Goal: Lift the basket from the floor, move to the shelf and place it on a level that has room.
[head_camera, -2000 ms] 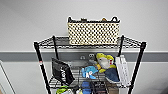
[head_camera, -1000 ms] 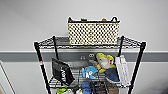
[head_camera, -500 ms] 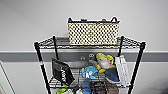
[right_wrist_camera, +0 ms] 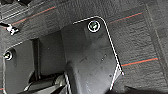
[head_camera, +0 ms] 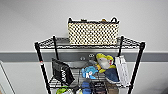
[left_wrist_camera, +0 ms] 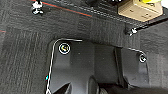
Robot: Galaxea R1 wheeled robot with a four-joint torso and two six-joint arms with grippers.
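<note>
Head: you see the basket [head_camera: 93, 33] sitting square on the shelf's [head_camera: 42, 66] top level [head_camera: 58, 42], long axis across the rack | Left wrist: carpet floor [left_wrist_camera: 22, 50], cardboard box [left_wrist_camera: 140, 10]; tool state can't be told | Right wrist: floor again; tool state can't be told; neither arm judged nearer.
</note>
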